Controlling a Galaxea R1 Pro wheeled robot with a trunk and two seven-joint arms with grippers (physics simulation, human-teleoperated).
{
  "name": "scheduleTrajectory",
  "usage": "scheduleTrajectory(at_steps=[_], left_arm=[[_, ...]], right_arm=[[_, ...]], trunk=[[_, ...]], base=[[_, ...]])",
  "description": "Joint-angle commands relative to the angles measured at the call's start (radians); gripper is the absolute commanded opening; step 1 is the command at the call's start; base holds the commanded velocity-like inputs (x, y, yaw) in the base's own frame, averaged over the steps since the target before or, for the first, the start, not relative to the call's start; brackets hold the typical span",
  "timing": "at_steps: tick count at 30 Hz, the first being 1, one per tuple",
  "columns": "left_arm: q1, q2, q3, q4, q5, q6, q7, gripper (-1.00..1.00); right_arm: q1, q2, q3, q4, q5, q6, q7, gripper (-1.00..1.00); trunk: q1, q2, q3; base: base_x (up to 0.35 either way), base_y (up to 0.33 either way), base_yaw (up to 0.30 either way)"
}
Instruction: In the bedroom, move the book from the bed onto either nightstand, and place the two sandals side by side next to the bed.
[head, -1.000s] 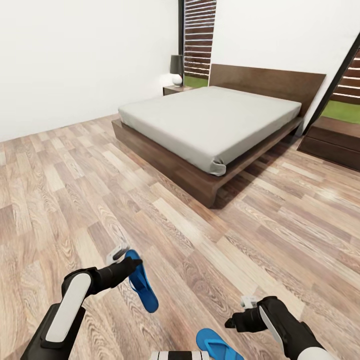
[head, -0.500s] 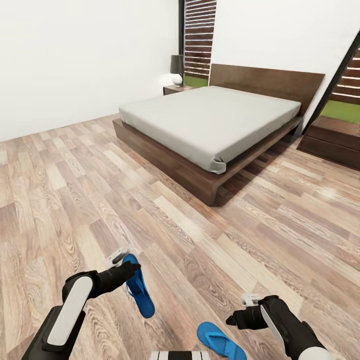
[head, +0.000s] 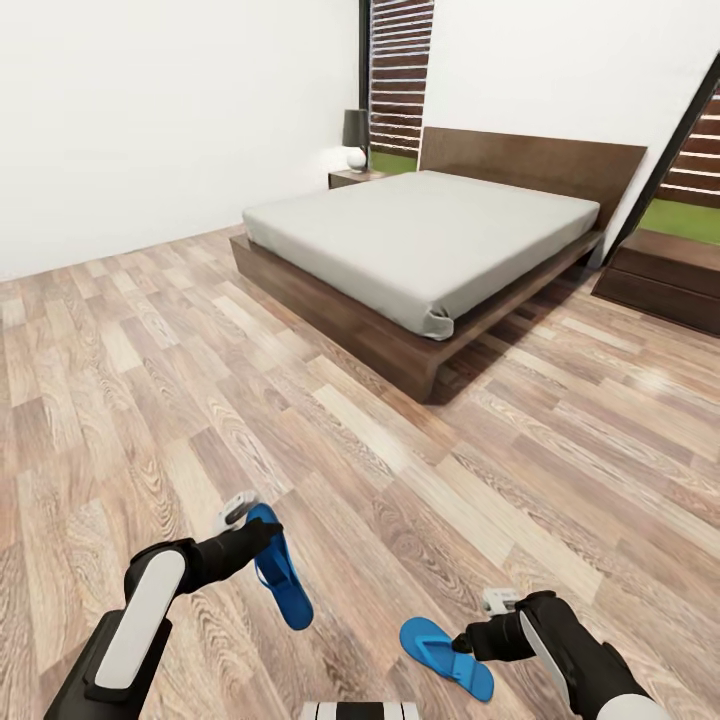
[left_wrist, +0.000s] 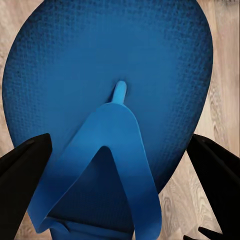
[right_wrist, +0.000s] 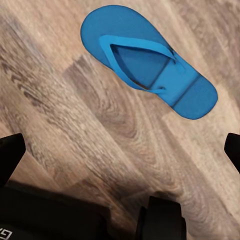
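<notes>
Fingers, left gripper (head: 262, 533): dark tips are seen on either side of a blue sandal (left_wrist: 112, 115) in the left wrist view, though contact cannot be told; in the head view the sandal (head: 277, 578) hangs from this gripper, so a clamp on it is judged likely, kept for carrying.

Fingers, right gripper (head: 462, 643): set wide apart in the right wrist view, nothing pinched.

Second sandal (right_wrist: 148, 60): lying flat on the plank floor (head: 150, 380), strap up, just beside the right gripper in the head view (head: 446, 657); judged next to be collected.

Bed (head: 420, 240): pale mattress on a low dark frame, well apart from both sandals, across open floor. No book is seen on the mattress.

Nightstand (head: 353, 179): beside the bed's head corner, bearing a lamp (head: 355, 136).

Dark low cabinet (head: 665, 280): on the bed's other side.
</notes>
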Motion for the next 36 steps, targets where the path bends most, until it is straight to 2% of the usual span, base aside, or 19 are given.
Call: scheduleTrajectory(at_steps=[1,4,10,17,27,32,36], left_arm=[[-0.001,0.000,0.000,-0.002,0.012,0.002,0.010,-1.00],[-0.003,0.000,0.000,-0.003,0.019,0.003,0.009,-1.00],[-0.005,0.000,0.001,-0.007,0.063,0.004,0.011,-1.00],[-0.006,0.001,0.003,-0.016,0.086,0.009,0.014,-1.00],[-0.006,-0.001,0.004,-0.020,0.095,0.013,0.015,-1.00],[-0.006,-0.001,0.004,-0.020,0.096,0.014,0.015,-1.00],[-0.006,-0.001,0.004,-0.020,0.096,0.015,0.015,-1.00]], right_arm=[[-0.001,-0.001,0.004,-0.001,-0.001,0.004,0.001,1.00],[0.000,0.001,0.004,-0.001,-0.001,0.003,0.001,1.00],[-0.001,0.003,0.007,0.000,0.000,0.000,0.002,1.00],[0.000,-0.003,0.009,0.000,0.001,-0.010,0.004,1.00],[0.000,-0.023,0.010,0.009,0.010,-0.236,0.008,1.00],[0.000,-0.034,0.011,0.011,0.041,-0.282,0.009,1.00],[-0.002,-0.030,0.012,0.006,0.067,-0.292,0.006,1.00]], trunk=[[0.000,0.000,-0.001],[0.000,0.000,-0.001],[0.000,0.000,-0.001],[0.000,0.000,-0.001],[0.000,0.000,-0.001],[0.000,0.000,-0.001],[0.000,0.000,-0.001]], base=[[-0.025,0.009,0.000],[-0.019,0.007,0.000],[-0.008,0.003,0.000],[-0.002,0.001,0.000],[0.000,0.000,0.000],[0.000,0.000,0.000],[0.000,0.000,0.000]])
